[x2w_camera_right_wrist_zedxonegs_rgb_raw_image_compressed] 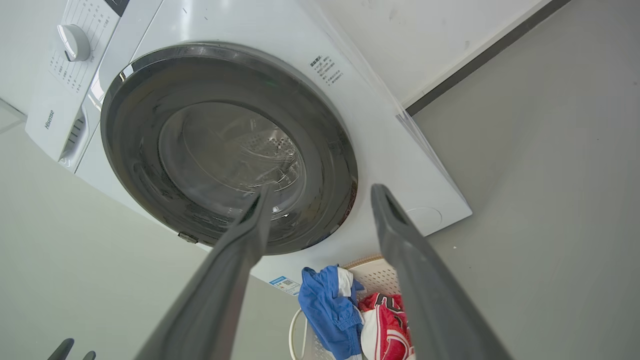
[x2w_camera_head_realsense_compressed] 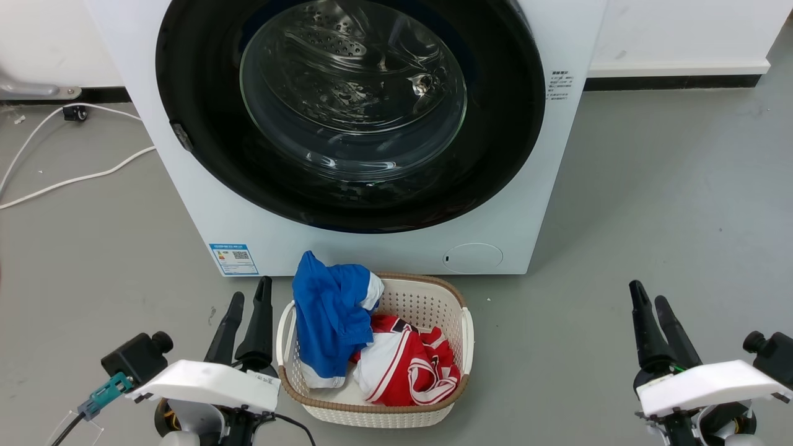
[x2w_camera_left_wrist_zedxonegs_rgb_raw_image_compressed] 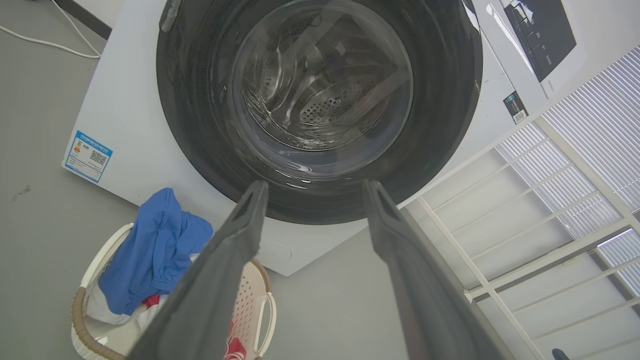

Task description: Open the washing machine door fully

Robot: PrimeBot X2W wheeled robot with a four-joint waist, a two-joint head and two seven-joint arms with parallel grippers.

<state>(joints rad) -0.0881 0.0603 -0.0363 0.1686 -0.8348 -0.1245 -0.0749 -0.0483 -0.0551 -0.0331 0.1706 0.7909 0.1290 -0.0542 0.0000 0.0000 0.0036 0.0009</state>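
Straight ahead, the washing machine door (x2w_camera_head_realsense_compressed: 350, 108) sits shut, flush in the white machine front. My left gripper (x2w_camera_head_realsense_compressed: 250, 291) and right gripper (x2w_camera_head_realsense_compressed: 648, 295) hover low, fingers parted and empty, with a laundry basket (x2w_camera_head_realsense_compressed: 468, 328) between them — grey floor (x2w_camera_head_realsense_compressed: 650, 198) stretches wide on my right.

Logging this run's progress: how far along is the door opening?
Done: nothing; the washing machine door sits fully shut. In hand: nothing; left gripper and right gripper are open, empty, either side of the laundry basket. Left: reach the door, unlatch, swing it fully open.
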